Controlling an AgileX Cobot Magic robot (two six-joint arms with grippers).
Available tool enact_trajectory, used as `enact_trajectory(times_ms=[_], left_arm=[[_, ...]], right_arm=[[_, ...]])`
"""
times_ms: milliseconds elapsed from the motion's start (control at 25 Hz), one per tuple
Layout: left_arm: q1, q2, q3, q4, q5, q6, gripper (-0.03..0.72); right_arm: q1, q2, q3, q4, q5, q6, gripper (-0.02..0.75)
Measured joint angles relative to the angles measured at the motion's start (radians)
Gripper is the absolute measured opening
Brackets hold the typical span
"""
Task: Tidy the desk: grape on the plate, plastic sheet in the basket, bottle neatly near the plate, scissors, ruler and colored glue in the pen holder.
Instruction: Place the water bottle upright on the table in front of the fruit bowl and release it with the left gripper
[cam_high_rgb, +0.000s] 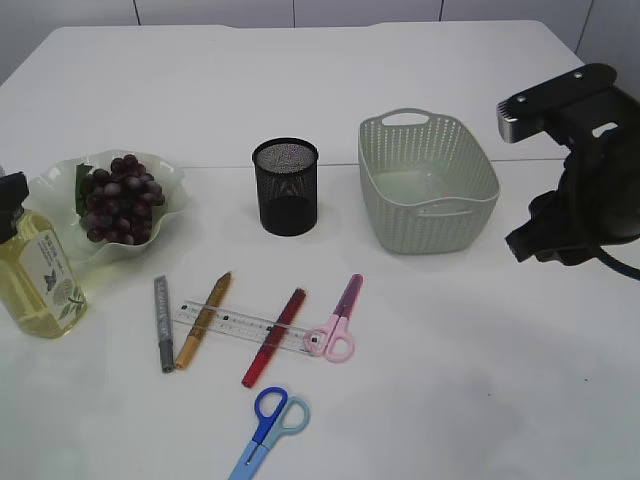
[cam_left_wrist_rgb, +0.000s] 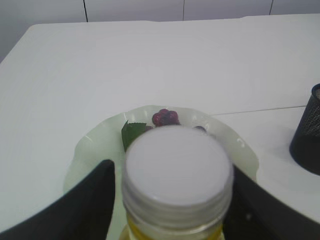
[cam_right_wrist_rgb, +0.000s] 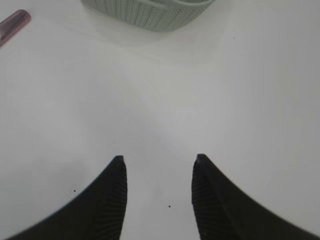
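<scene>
- Not gripping the bottle (cam_left_wrist_rgb: 177, 182): the left gripper (cam_left_wrist_rgb: 172, 200) has one dark jaw on each side of the neck, just under the white cap; the jaws stand fairly wide and are not closed on the bottle; actual contact is blurred in the left wrist view.
- Right gripper (cam_right_wrist_rgb: 159, 195): jaws partly open, nothing between them, only bare white desk (cam_right_wrist_rgb: 225, 100) below. In the exterior view the right arm (cam_high_rgb: 580, 180) sits by the desk's right edge.
- Bottle: clear, yellow liquid, printed label, upright by the left edge of the desk, just beside the plate (cam_high_rgb: 170, 185); touching or not, cannot tell.
- Grape (cam_high_rgb: 120, 198): dark purple bunch with a green leaf, lying on the wavy translucent plate, left part of the desk.
- Pen holder (cam_high_rgb: 286, 186): black mesh cup, upright, mid-desk; inside not visible.
- Basket (cam_high_rgb: 428, 180): pale green, right of the pen holder; plastic sheet not clearly discernible inside.
- Ruler (cam_high_rgb: 240, 324): clear, flat toward the front edge, lying across an orange glue pen (cam_high_rgb: 204, 319) and a red glue pen (cam_high_rgb: 273, 323); a grey glue pen (cam_high_rgb: 162, 322) lies just left of it.
- Pink scissors (cam_high_rgb: 337, 322): handles at the ruler's right end.
- Blue scissors (cam_high_rgb: 270, 430): at the front edge, partly cut off by the frame.
</scene>
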Motion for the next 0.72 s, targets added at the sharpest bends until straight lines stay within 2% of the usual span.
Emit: enact_trajectory(times_ms=[280, 720], left_arm=[[0.000, -0.161, 0.000, -0.044, 0.121, -0.002, 0.458], [0.000, -0.224, 0.000, -0.074, 0.138, -0.029, 0.457]], right_arm=[[0.000, 0.000, 0.000, 0.000, 0.053, 0.008, 0.318], [0.000, 0.000, 0.000, 0.000, 0.068, 0.010, 0.317]])
